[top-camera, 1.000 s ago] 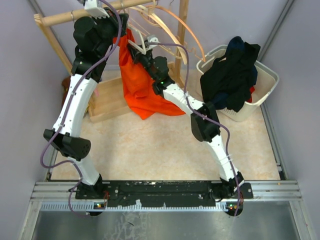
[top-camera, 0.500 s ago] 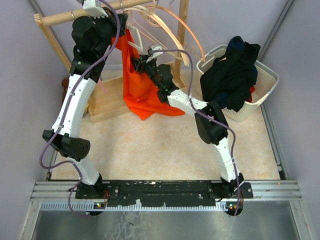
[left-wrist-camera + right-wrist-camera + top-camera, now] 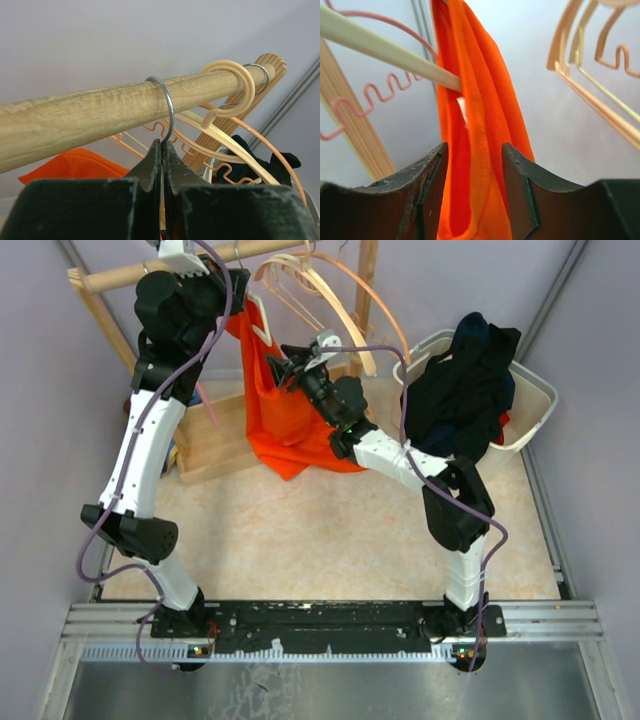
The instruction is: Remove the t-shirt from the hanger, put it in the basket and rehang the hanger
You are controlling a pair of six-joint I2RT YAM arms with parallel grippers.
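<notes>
The orange t-shirt (image 3: 290,425) hangs bunched from a pale hanger (image 3: 260,330) on the wooden rod (image 3: 120,278). My left gripper (image 3: 236,285) is up at the rod. In the left wrist view it (image 3: 163,148) is shut on the hanger's metal hook (image 3: 169,102), which loops over the rod (image 3: 75,112). My right gripper (image 3: 279,367) is at the shirt's upper part. In the right wrist view it (image 3: 473,154) is open, and a fold of the t-shirt (image 3: 482,105) hangs loosely between the fingers. The hanger's cream arm (image 3: 385,50) runs into the cloth.
Several empty peach hangers (image 3: 335,290) hang on the rod to the right of the shirt. A white basket (image 3: 538,390) piled with dark clothes stands at the far right. The rack's wooden base (image 3: 215,450) lies under the shirt.
My right gripper went from shut to open on the shirt's fabric, and its elbow swung right and down. The left gripper kept its hold on the hook.
</notes>
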